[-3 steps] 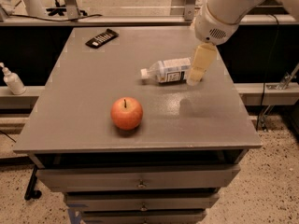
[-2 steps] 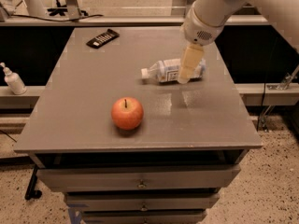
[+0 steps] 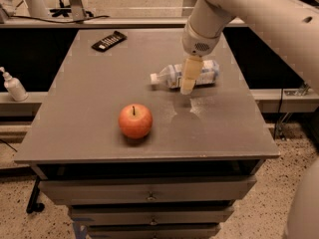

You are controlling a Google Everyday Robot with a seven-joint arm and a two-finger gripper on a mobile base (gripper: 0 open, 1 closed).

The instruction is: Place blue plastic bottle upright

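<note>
The blue plastic bottle (image 3: 172, 76) lies on its side on the grey table (image 3: 89, 103), right of centre, with its white cap pointing left. My gripper (image 3: 188, 83) hangs from the pale arm directly over the middle of the bottle and covers part of it. The bottle's base end sticks out to the right of the gripper.
A red apple (image 3: 135, 120) stands on the table in front and to the left of the bottle. A black remote (image 3: 108, 40) lies at the far left corner. A small white pump bottle (image 3: 14, 86) stands on a lower shelf left of the table. The table edge runs close to the right of the bottle.
The arm and gripper have moved left, from over the bottle's base end to over its middle. The bottle and apple have not moved.
</note>
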